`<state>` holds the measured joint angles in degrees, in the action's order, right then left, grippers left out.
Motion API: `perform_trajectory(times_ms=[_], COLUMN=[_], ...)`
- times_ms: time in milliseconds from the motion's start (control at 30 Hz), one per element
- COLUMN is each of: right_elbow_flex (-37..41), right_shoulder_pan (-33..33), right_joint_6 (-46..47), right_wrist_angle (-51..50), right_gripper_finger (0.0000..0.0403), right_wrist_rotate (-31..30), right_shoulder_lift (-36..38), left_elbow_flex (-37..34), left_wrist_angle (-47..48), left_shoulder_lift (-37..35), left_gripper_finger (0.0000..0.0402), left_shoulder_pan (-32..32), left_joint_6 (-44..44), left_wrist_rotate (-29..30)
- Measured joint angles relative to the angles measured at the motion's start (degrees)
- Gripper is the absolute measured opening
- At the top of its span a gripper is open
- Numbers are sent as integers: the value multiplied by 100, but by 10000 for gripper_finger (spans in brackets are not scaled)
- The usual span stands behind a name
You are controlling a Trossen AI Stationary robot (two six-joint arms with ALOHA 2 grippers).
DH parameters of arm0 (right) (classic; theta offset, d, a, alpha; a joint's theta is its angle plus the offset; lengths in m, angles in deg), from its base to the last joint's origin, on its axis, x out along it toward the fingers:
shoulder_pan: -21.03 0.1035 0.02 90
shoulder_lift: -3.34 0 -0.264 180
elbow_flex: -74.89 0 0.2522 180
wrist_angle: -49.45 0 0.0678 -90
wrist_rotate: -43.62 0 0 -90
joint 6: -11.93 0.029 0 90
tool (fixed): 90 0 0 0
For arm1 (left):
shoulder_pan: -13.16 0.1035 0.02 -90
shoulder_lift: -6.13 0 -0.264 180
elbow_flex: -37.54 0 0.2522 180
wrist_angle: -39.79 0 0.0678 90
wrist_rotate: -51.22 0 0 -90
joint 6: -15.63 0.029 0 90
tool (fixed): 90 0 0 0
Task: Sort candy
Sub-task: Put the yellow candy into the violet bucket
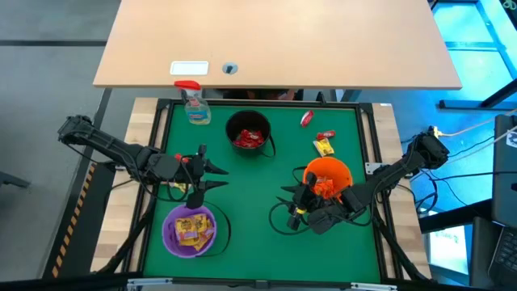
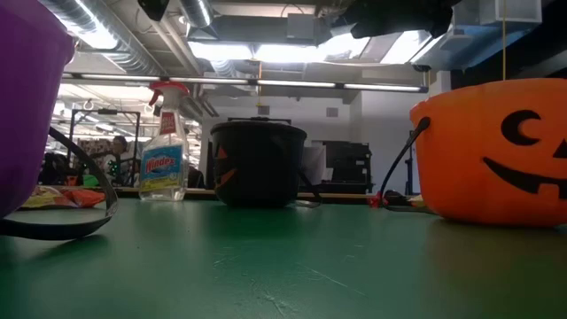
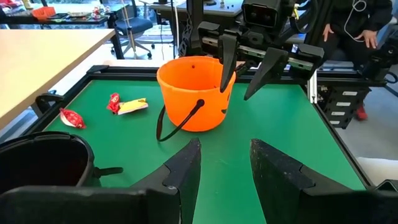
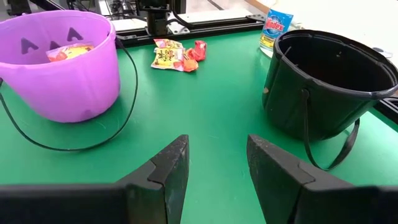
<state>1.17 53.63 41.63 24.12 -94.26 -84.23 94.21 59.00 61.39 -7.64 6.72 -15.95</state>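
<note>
From above, the black bucket (image 1: 249,134) stands on the green surface (image 1: 258,202) and holds red candy (image 1: 249,139); toward the right arm's side of it lie three loose pieces, a red candy (image 1: 306,119) nearest the far edge, a second red piece (image 1: 325,134) and a yellow candy (image 1: 323,147) just beside each other. The spray bottle (image 1: 195,103) stands near the black bucket on the other side. The purple bucket (image 1: 191,230) holds yellow packets, and the orange bucket (image 1: 327,178) holds orange-red ones. The left hand (image 1: 215,177) hovers between the black and purple buckets, fingers partly open and holding nothing. The right hand (image 1: 291,202) sits beside the orange bucket, likewise partly open and empty. At table height, the black bucket (image 2: 258,164) stands mid-surface with the spray bottle (image 2: 164,155) beside it, the orange bucket (image 2: 496,151) close on one side and the purple bucket's wall (image 2: 27,97) on the other. The left wrist view shows the open left hand (image 3: 224,165) facing the orange bucket (image 3: 193,93), with loose candy (image 3: 127,106) beside it. The right wrist view shows the open right hand (image 4: 217,162) between the purple bucket (image 4: 59,65) and the black bucket (image 4: 326,81), with loose candy (image 4: 177,55) beyond.
</note>
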Motion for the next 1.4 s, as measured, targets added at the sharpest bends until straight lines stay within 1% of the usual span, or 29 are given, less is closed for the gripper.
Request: perform_trajectory(times_ms=[367, 600, 733, 933, 1000, 1200, 1267, 1400], right_elbow_flex=[0, -2, -2, -2, -2, -2, -2, -2], right_shoulder_pan=[0, 0, -2, 0, -1, 0, -2, -11], right_joint_6=[153, 154, 156, 156, 156, 154, 147, 134], right_wrist_angle=[-2, 146, 147, 168, 166, 166, 166, 161], right_gripper_finger=[159, 159, 159, 159, 159, 159, 159, 159], right_wrist_rotate=[0, 1, 151, 48, 49, 51, 51, 51], right_shoulder_lift=[0, -38, -46, -46, -46, -46, -46, -48], left_elbow_flex=[0, 0, 0, 0, 0, 0, 93, 447], left_wrist_angle=[0, 0, 3, 92, 252, 695, 1101, 2053], left_shoulder_lift=[0, 0, 0, -2, -11, -13, -13, -15], left_gripper_finger=[128, 128, 128, 128, 128, 128, 128, 128], left_shoulder_pan=[0, 0, -2, -2, 4, 279, 459, 851], left_joint_6=[-75, -385, -382, -459, -680, -1231, -1372, -1629], left_wrist_rotate=[149, 213, 340, 313, 191, -502, -637, -718])
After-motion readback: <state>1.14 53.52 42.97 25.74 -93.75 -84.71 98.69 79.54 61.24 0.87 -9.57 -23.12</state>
